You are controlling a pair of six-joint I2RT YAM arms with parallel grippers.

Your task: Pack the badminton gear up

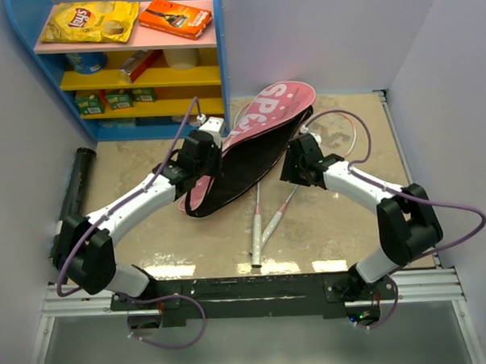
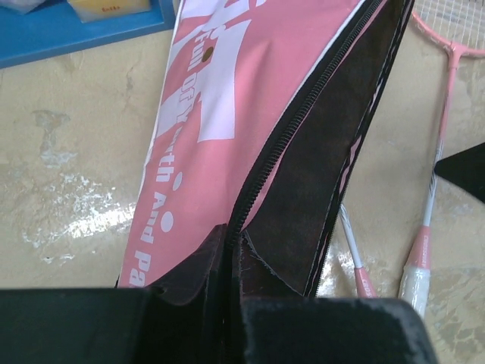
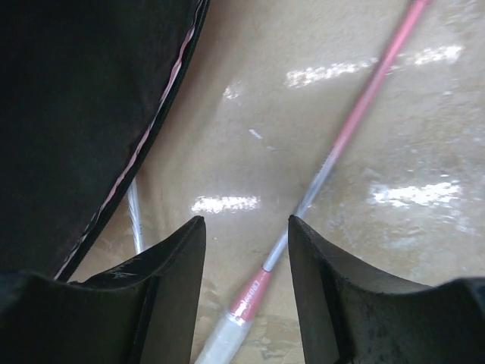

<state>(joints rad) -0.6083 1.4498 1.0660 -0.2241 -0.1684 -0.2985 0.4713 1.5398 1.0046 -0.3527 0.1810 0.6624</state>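
Bag (image 2: 212, 114) edge pinched in left tool (image 2: 229, 292); right tool (image 3: 245, 231) parted above racket (image 3: 356, 121).

The beige table (image 1: 350, 226) carries a pink bag (image 1: 257, 141), two rackets (image 1: 256, 230), one partly under it, and a black tube (image 1: 74, 193) at left.

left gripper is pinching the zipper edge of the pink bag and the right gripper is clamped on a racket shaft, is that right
Not quite. The left gripper does pinch the pink bag at its zipper edge, but the right gripper is open, not clamped on a racket shaft. The right wrist view shows its jaws apart, with the shaft lying on the table beyond them.
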